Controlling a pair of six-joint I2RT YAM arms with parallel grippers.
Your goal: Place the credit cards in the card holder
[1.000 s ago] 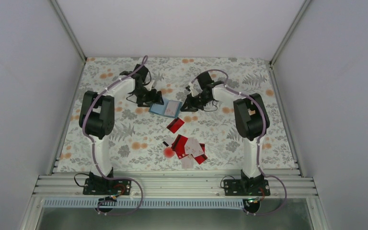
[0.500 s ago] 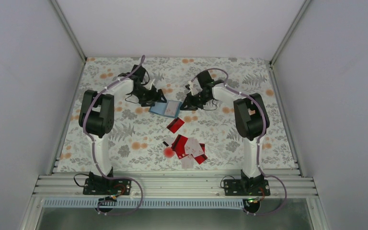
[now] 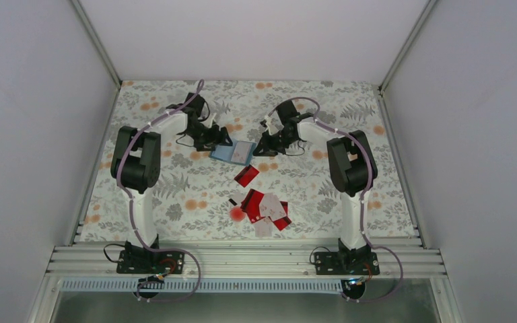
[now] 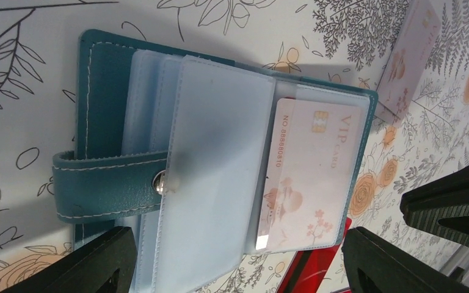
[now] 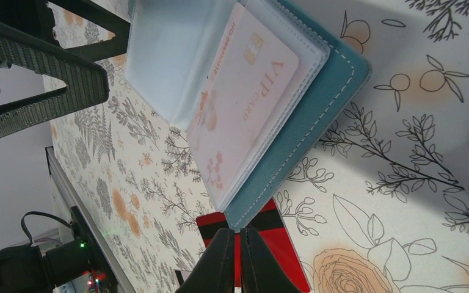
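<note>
The teal card holder (image 3: 231, 152) lies open on the table between my grippers, its clear sleeves fanned out (image 4: 207, 171). A pale pink VIP card (image 4: 308, 177) sits in a sleeve on its right side and also shows in the right wrist view (image 5: 238, 104). My left gripper (image 3: 219, 139) is open, its fingers spread wide (image 4: 235, 268) over the holder's left part. My right gripper (image 3: 262, 149) is shut, its tips (image 5: 239, 235) at the holder's corner (image 5: 317, 116) above a red card (image 5: 275, 244). More red and white cards (image 3: 268, 209) lie in a loose pile nearer the bases.
A single red card (image 3: 246, 175) lies just in front of the holder. A round red blob (image 3: 236, 214) and a tiny black piece (image 3: 232, 202) lie left of the pile. Another pale card (image 4: 406, 61) lies beyond the holder's far right corner.
My left gripper has hardly moved and is still over the left part of the holder. The right arm and the cards have hardly moved.
</note>
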